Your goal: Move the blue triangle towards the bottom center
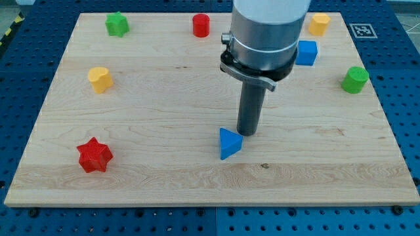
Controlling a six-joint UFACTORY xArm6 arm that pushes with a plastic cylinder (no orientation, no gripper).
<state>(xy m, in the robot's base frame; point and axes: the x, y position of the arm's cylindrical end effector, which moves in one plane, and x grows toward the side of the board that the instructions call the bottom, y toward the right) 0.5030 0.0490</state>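
The blue triangle (228, 143) lies on the wooden board (164, 170), a little right of centre and below the middle. My tip (247, 134) stands just to the upper right of the triangle, touching or almost touching its edge. The arm's grey body rises from there to the view's top.
A red star (94, 155) lies at the lower left. A yellow block (100, 79) is at the left, a green block (117, 24) at the top left, a red cylinder (201, 25) at the top. A blue cube (306, 52), a yellow block (319, 23) and a green cylinder (354, 79) are at the right.
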